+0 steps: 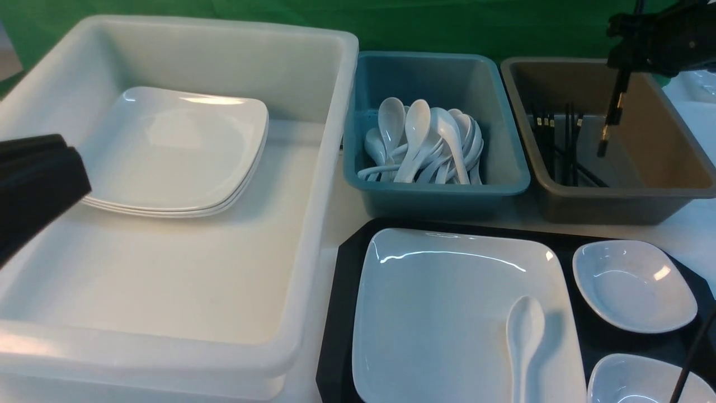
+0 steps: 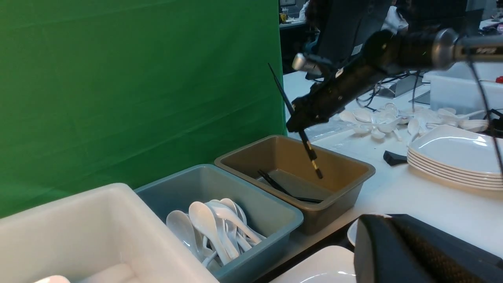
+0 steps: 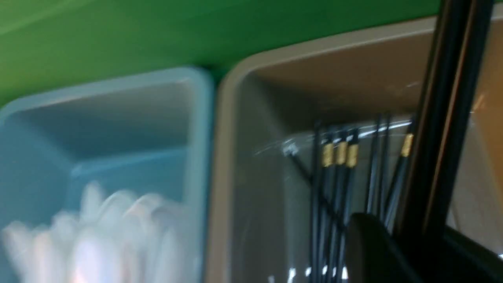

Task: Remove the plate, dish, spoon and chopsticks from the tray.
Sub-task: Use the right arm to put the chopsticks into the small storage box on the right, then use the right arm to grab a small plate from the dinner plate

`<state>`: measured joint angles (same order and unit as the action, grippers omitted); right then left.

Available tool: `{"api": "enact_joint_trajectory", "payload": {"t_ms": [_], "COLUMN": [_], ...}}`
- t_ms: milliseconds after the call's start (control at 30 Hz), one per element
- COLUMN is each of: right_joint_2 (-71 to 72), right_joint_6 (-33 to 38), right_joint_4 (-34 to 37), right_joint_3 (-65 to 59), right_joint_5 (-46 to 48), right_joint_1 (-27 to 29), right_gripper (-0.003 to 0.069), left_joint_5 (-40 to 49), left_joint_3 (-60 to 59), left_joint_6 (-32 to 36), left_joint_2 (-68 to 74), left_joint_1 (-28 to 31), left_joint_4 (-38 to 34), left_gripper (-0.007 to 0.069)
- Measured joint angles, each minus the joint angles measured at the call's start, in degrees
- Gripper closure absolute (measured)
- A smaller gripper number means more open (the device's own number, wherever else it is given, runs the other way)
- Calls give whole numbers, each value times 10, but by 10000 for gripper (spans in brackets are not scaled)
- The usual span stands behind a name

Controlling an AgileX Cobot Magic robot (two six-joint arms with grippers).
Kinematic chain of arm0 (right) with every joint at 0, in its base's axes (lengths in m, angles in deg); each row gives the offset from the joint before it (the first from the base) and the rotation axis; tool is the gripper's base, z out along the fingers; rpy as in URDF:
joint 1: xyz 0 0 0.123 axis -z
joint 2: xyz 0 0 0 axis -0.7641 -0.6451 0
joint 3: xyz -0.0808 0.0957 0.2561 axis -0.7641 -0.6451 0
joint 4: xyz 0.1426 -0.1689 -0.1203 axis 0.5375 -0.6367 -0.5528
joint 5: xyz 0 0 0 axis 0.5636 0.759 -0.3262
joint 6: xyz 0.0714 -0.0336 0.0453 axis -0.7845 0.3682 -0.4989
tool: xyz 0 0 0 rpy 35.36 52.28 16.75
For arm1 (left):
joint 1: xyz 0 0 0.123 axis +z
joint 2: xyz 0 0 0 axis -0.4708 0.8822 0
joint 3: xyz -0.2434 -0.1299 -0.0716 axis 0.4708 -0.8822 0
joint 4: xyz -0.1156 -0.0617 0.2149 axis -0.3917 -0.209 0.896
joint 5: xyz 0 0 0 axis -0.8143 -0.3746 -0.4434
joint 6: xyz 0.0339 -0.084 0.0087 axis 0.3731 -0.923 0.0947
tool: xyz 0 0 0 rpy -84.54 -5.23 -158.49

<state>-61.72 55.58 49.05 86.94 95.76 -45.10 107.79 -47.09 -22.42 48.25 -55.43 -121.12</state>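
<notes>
Chopsticks (image 1: pixel 615 106): thin black, gold bands; tilted over brown tub (image 1: pixel 615 204), pinched by right gripper (image 1: pixel 624 66)
Plate (image 1: pixel 447 313), spoon (image 1: pixel 524 336): glossy white, on black tray (image 1: pixel 342 291), cropped below
Left gripper (image 1: pixel 67 179): pressed together, mostly cut off

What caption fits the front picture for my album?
Right gripper holds chopsticks above the brown tub; spoon lies on the plate on the tray.

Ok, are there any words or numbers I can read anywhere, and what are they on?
None can be read.
Tiny white marks on the right arm's tube: too small to read.
The white tub, teal tub, brown tub, plate, spoon and chopsticks: no writing shows.
</notes>
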Motion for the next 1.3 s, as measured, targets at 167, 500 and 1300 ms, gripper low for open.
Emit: {"api": "enact_joint_trajectory", "payload": {"t_ms": [167,500,1300], "right_joint_2": [-20,100,406], "right_joint_6": [-7,11,-249], "right_joint_4": [-8,-130,-375], "right_joint_3": [2,-15,-649], "right_joint_5": [0,222,208], "right_joint_1": [0,-29,-455], "right_gripper": [231,368,165], "left_joint_5": [-1,41,74], "left_joint_3": [0,0,0], "left_joint_6": [1,2,1], "left_joint_2": [0,0,0], "left_joint_1": [0,0,0], "left_joint_4": [0,21,75], "left_gripper": [603,603,603]}}
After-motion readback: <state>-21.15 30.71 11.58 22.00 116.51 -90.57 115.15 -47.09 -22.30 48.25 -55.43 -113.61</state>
